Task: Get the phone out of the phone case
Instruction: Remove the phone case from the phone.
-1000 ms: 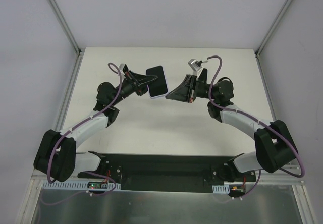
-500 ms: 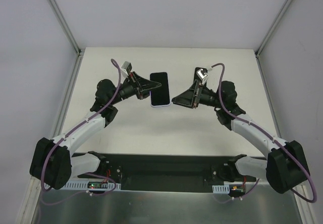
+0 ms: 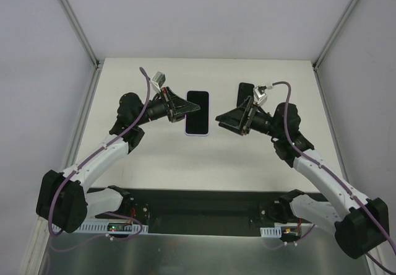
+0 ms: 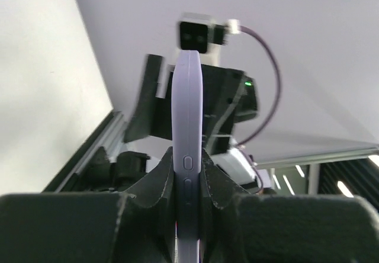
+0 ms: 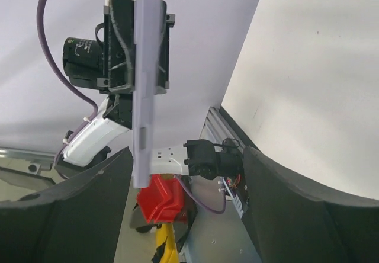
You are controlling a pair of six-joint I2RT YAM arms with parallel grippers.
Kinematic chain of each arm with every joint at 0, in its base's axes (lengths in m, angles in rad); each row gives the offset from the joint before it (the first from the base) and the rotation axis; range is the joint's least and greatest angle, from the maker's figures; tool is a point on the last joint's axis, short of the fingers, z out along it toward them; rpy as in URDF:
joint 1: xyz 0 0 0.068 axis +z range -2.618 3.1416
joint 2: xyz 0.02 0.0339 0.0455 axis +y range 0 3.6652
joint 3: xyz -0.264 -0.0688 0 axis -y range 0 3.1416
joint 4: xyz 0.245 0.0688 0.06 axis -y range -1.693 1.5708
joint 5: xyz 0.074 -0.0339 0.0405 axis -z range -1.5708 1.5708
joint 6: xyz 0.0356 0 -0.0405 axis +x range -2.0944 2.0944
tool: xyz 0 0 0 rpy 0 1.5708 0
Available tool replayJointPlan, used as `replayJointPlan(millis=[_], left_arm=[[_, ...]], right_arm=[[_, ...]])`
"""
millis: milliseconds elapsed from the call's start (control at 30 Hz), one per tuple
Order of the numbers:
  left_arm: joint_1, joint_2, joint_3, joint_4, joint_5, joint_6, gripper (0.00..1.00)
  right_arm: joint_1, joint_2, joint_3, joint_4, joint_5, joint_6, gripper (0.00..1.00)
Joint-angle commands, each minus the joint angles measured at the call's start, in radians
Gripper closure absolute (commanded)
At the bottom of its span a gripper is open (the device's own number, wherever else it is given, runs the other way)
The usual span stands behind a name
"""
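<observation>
One phone point(image 3: 197, 113): sitting in phone case point(image 4: 188, 97).
Left gripper point(image 3: 193, 108): clamping 9 o'clock edge.
Right gripper point(image 3: 221, 121): gaping apart at 3 o'clock.
Wrist views: showing lavender edge, buttons.

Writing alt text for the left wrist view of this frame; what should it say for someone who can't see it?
The left gripper is shut on a lilac phone case, seen edge-on and standing upright between its dark fingers, side buttons facing the camera. Behind it, out of focus, is the right arm with its wrist camera pointing this way.
</observation>
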Motion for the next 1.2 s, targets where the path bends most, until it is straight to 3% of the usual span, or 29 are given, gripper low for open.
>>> replayJointPlan(millis=[0, 100, 300, 500, 1167], left_arm=[[0.004, -0.07, 0.101, -0.167, -0.029, 0.184, 1.0], [0.004, -0.084, 0.123, -0.257, -0.046, 0.257, 1.0], [0.004, -0.075, 0.14, -0.272, -0.046, 0.271, 1.0], [0.004, -0.075, 0.146, -0.286, -0.044, 0.271, 1.0], [0.004, -0.063, 0.157, -0.36, -0.048, 0.312, 1.0]], right_arm=[[0.069, -0.133, 0.184, -0.567, 0.3, -0.236, 0.2], [0.151, -0.1, 0.368, -0.874, 0.483, -0.387, 0.2], [0.255, 0.014, 0.514, -1.075, 0.652, -0.485, 0.2], [0.35, 0.052, 0.539, -1.101, 0.763, -0.498, 0.2], [0.434, 0.04, 0.596, -1.019, 0.8, -0.53, 0.19]])
